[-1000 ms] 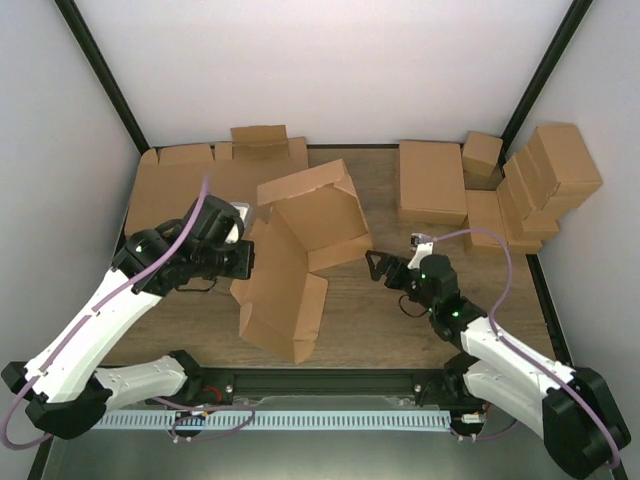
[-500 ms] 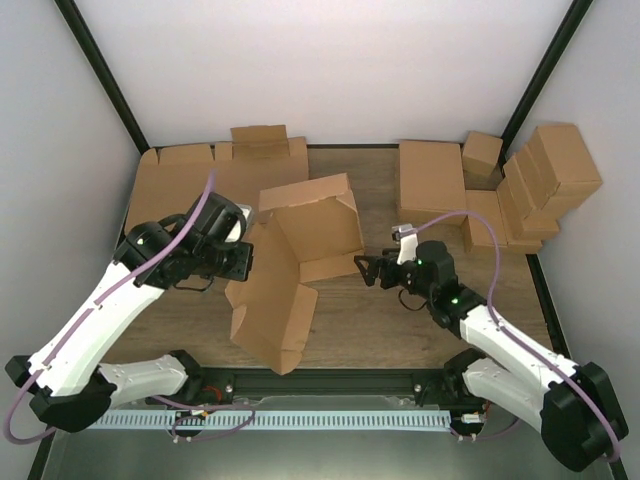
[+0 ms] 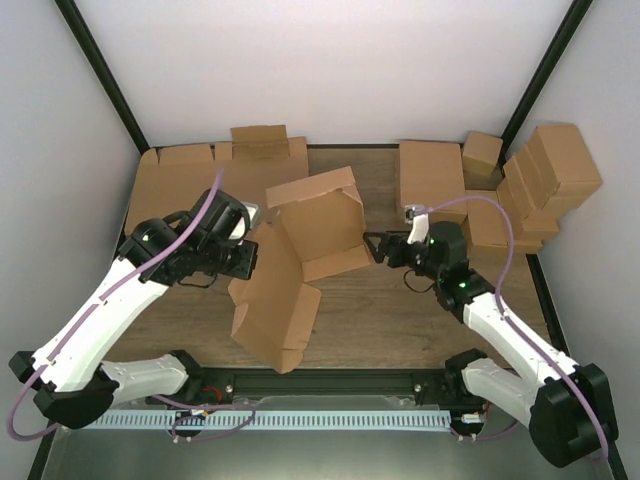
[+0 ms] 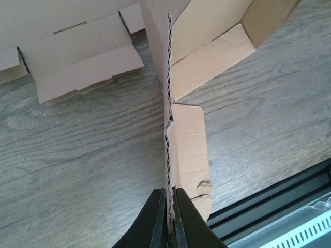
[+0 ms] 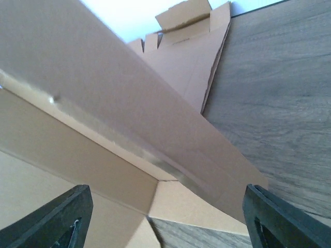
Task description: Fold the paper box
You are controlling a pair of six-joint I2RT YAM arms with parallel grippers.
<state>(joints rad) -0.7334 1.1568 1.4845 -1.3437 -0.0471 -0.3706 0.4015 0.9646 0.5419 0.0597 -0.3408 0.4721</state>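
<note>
Cardboard paper box [image 3: 312, 228] | left gripper [image 4: 168, 195] clamped on its panel edge | right gripper [image 3: 372, 247], jaws apart, just right of box wall, facing it

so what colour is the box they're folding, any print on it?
Plain brown corrugated cardboard, no print visible. The paper box shows best in the top external view.

The paper box [image 3: 315, 215] is plain brown corrugated cardboard, matt and faintly fibrous. Its raw cut edge, between the fingers [image 4: 155, 227] of the left hand [image 4: 168, 200], shows wavy fluting. Those fingers look like smooth black plastic, dully shiny. Under that hand the counter [image 4: 77, 155] is matt grey-brown wood grain.
</note>
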